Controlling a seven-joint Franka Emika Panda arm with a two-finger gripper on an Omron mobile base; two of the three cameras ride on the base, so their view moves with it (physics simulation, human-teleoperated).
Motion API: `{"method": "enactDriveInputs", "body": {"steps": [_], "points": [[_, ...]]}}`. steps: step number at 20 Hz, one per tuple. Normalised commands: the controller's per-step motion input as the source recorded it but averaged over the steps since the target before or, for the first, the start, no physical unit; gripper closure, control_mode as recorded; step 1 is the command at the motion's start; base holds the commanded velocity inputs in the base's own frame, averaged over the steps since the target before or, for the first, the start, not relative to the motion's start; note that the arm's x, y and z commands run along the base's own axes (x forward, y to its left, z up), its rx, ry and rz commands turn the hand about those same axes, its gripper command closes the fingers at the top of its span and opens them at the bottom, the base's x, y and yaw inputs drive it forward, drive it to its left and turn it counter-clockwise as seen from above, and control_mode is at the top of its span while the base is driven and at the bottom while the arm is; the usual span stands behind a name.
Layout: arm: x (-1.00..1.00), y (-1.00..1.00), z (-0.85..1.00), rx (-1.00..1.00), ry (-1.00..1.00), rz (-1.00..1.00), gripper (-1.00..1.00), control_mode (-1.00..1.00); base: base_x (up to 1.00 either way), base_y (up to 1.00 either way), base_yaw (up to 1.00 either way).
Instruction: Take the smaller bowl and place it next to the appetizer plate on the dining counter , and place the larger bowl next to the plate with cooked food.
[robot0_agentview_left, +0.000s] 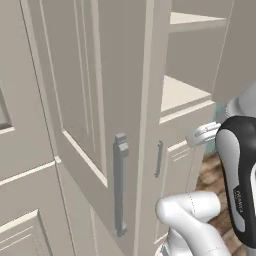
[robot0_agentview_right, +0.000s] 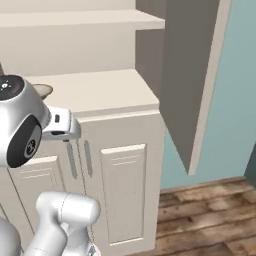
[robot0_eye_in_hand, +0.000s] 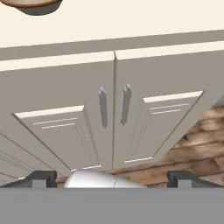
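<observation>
A tall cream cabinet unit (robot0_agentview_right: 90, 100) takes up most of the scene: flat, matte painted panels with recessed rectangular frames, an open upper section with one plain shelf, and a smooth ledge (robot0_agentview_right: 95, 90) above two closed lower doors. Its upper door (robot0_agentview_left: 95, 100) stands swung open, a broad panelled slab seen at an angle in the left base view, carrying a long grey bar handle (robot0_agentview_left: 120, 185). The two lower doors (robot0_eye_in_hand: 113, 109) meet at a thin vertical seam, each with a short, upright grey bar handle (robot0_eye_in_hand: 103, 107) just beside that seam and a raised rectangular moulding. To the right of the cabinet runs a flat teal wall (robot0_agentview_right: 235, 100), and below it a floor (robot0_agentview_right: 210, 210) of glossy brown wooden planks with visible grain.

The white arm, smooth and rounded with dark joint bands, rises in front of the lower doors.

The smaller bowl (robot0_eye_in_hand: 37, 5) sits on the ledge, a shallow round dish with a tan rim and a darker grey underside; in the hand view just its lower edge shows at the top left corner, and in the right base view a sliver of it (robot0_agentview_right: 42, 90) peeks from behind the arm's wrist.

The gripper (robot0_eye_in_hand: 113, 177) has its two dark fingertips (robot0_eye_in_hand: 41, 178) spread wide apart, holding nothing. The bowl lies well apart from them, above and to the left, with the lower doors between.
</observation>
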Motion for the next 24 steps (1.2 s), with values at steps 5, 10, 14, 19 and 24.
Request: {"method": "enactDriveInputs", "body": {"steps": [5,10,14,19,24], "points": [[0.0,0.0,0.0,0.0,0.0,0.0,-1.0,1.0,0.31,0.0,0.45],[0.0,0.0,0.0,0.0,0.0,0.0,-1.0,1.0,0.14,-0.12,0.47],[0.0,0.0,0.0,0.0,0.0,0.0,-1.0,1.0,0.09,-0.38,0.38],[0.0,0.0,0.0,0.0,0.0,0.0,-1.0,1.0,0.04,-0.53,0.18],[0.0,0.0,0.0,0.0,0.0,0.0,-1.0,1.0,0.17,-0.13,0.05]]}}
